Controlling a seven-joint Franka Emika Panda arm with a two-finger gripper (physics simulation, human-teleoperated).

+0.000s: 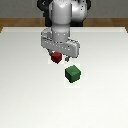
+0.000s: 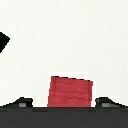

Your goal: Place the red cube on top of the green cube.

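The green cube is the nearest thing in the exterior view, resting flat on the white worktop, a little towards the exterior view's right of centre. A corner of it shows in the wrist view as a dark wedge at the edge of the picture.

Just behind it, and towards the exterior view's left, is the red cube. It is smaller than the green one and sits higher in the picture, tucked under the arm's head. A faint shadow lies on the worktop below and beside it, and it rests on the surface. The two cubes are near each other but apart; the red one is not over the green one.

The pincer is open around the red cube. In the wrist view the red cube sits squarely between the two dark fingertips, one on each side, slightly tilted.

Farther back the grey and white arm rises from the far side of the worktop, with a brown strip of floor beyond the edge.
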